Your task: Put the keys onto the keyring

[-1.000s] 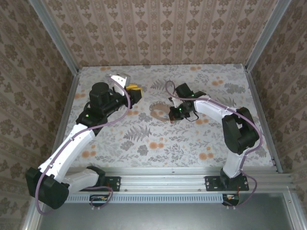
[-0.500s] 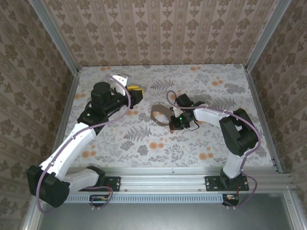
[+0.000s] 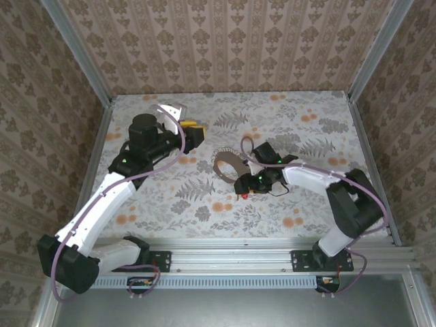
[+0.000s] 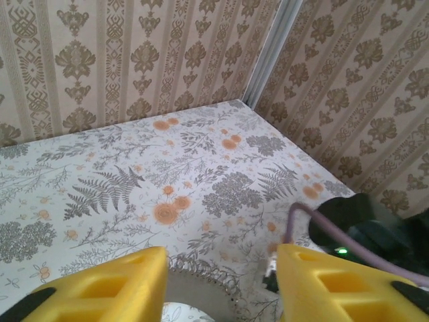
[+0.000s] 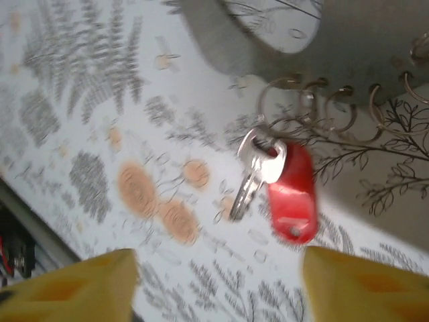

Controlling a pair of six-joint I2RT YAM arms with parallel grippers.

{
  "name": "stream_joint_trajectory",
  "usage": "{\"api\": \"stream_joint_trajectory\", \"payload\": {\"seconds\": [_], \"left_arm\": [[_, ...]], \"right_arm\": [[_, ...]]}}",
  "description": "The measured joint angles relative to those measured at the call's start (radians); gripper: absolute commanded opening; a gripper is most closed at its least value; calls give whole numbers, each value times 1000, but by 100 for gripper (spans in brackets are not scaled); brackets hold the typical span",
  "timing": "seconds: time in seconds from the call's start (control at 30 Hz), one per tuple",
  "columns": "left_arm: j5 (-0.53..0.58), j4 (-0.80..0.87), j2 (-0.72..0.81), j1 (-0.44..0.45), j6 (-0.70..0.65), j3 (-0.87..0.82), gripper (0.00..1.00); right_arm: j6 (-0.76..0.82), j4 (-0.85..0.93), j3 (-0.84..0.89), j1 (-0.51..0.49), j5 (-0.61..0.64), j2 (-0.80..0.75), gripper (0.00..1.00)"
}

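So your right gripper (image 3: pixel 243 186) is wide open over the middle of the table (image 3: pixel 170 199), just on the near side of the ring (image 3: pixel 227 162). On its wrist cam the two yellow fingers (image 5: pixel 80 285) sit way out at the bottom corners with nothing pinched between them. The key (image 5: pixel 249 180) is lying on the table in that gap, and its red tag (image 5: pixel 291 201) is right beside it, touching at the head. The key's head looks hooked through one of the little wire loops (image 5: pixel 315 100) that run along the ring's edge. It's a bit blurry there, so you can't be totally sure it's threaded. From the top cam you just get a tiny red dot at the near tip of your right gripper, with the ring sitting on the flowery table just behind it. Your left gripper (image 3: pixel 193 133) is up off the table on the far left side, well apart from the ring and pointed toward it. Its fingers (image 4: pixel 107 288) are parted and holding nothing, and the ring's far edge peeks out between them lower down.
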State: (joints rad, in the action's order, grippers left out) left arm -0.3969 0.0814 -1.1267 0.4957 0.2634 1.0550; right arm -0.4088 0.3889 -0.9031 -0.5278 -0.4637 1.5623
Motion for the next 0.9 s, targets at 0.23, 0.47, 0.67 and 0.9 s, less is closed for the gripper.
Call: {"api": "stream_joint_trajectory", "payload": {"seconds": [0.23, 0.47, 0.67, 0.9], "left_arm": [[11, 0, 18, 0, 4, 9, 100], [170, -29, 98, 0, -26, -37, 100], [380, -75, 194, -6, -98, -175, 100], [520, -160, 294, -194, -192, -375, 100]], "right_arm": [[-7, 61, 11, 77, -4, -304, 100], [-7, 117, -25, 216, 132, -426, 100], [21, -113, 127, 273, 593, -616, 100], [199, -554, 411, 366, 962, -631, 100]]}}
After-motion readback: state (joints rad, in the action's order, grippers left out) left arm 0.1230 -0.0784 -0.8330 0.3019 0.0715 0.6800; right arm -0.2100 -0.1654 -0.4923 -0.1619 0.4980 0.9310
